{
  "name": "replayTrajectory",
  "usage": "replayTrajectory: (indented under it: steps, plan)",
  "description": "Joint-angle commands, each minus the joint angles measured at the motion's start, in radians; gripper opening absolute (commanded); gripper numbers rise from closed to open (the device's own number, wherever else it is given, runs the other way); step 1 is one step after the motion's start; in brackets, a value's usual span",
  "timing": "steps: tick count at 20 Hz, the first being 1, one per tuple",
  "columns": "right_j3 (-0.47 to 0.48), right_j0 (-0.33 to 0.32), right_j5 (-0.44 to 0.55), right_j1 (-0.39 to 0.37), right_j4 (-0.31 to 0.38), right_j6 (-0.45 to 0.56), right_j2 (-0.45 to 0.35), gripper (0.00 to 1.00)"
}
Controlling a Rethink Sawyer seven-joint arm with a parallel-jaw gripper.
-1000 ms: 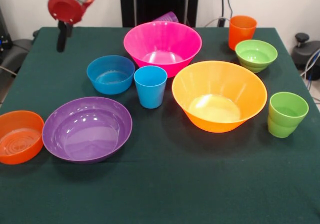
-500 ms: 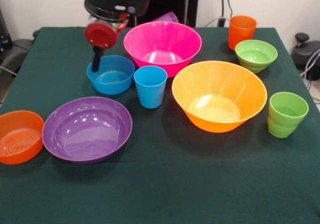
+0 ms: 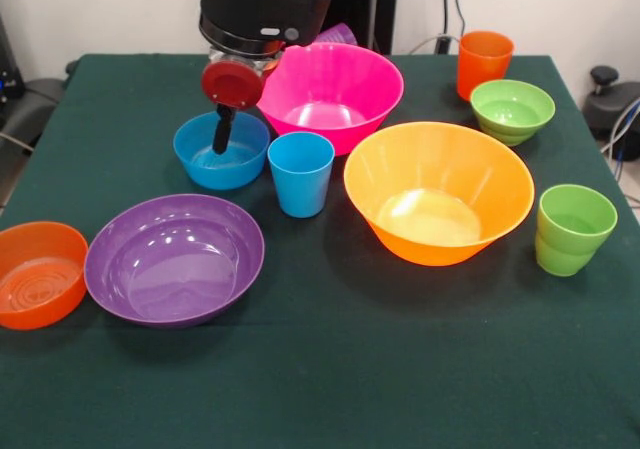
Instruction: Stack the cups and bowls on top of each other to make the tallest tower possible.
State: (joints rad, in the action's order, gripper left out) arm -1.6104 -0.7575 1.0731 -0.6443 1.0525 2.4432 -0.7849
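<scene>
At the far left of the counter (image 3: 330, 389) sits the small orange bowl (image 3: 40, 274), with the wide purple bowl (image 3: 174, 259) touching or just beside its right side. Behind the purple bowl is the small blue bowl (image 3: 221, 150), and the end effector (image 3: 224, 131) hangs over it, its dark tip still well above the bowl's rim; whether the tip is apart or together cannot be told. Just right of the blue bowl stands the sky blue cup (image 3: 301, 173), upright. Behind it is the large pink bowl (image 3: 330, 94), with the purple cup (image 3: 335, 35) showing partly behind its far rim. Next comes the large yellow-orange bowl (image 3: 438, 191). Further back on the right are the orange cup (image 3: 484, 63) and the small green bowl (image 3: 512, 110) just in front of it. The lime green cup (image 3: 573, 229) stands rightmost, near the yellow-orange bowl
</scene>
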Motion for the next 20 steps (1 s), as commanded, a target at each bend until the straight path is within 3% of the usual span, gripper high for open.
replayTrajectory:
  steps: [1, 20]
  plan:
    - [-0.031, 0.007, -0.028, 0.002, -0.013, -0.236, 0.047, 1.0]
    - [-0.027, 0.014, -0.035, 0.011, 0.001, -0.243, 0.062, 1.0]
